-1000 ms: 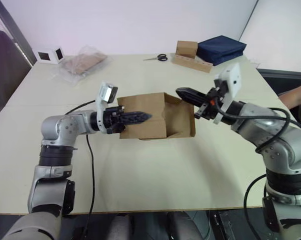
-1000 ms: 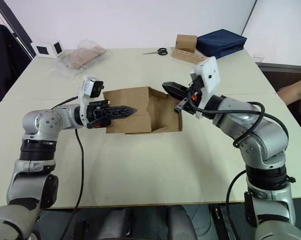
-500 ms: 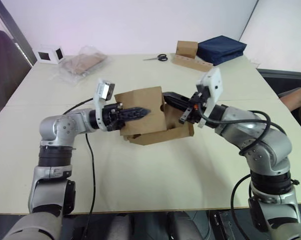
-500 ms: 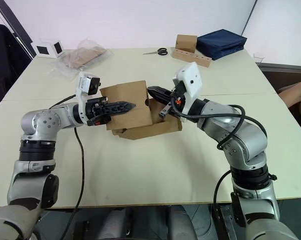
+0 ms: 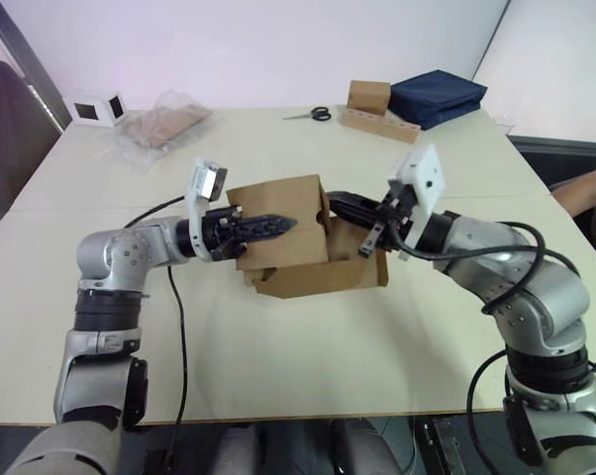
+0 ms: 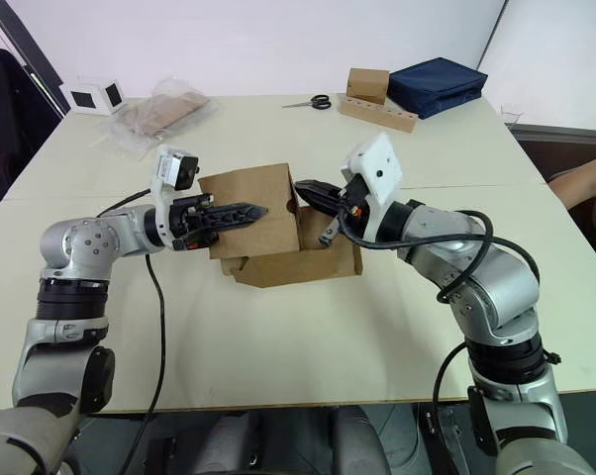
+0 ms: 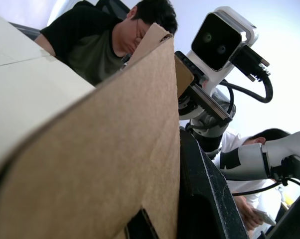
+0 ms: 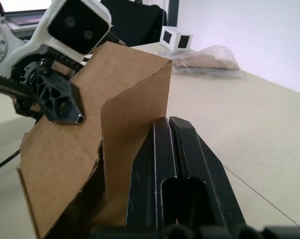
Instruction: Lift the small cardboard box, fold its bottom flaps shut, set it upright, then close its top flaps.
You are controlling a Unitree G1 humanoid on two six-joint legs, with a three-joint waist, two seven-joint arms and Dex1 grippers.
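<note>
Mid-counter (image 5: 298,376), the small cardboard box (image 5: 278,220) hangs tilted between level arms: left hand (image 5: 283,224) pinches its wall; right hand (image 5: 340,203), fingers together, presses its side.

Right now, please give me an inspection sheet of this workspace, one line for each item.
Surface: beige table, bare near the front edge.
Job's things: small cardboard box held tilted above the table, flaps open on its right end.
Clutter: scissors, tan box with holed strip, navy bag, plastic bag, white cube, all at the far edge.
Grippers: left gripper shut on the box wall; right gripper shut, at the box's open end.
Cables: black cable hangs from the left arm.
Surroundings: a person's arm at the right edge.
</note>
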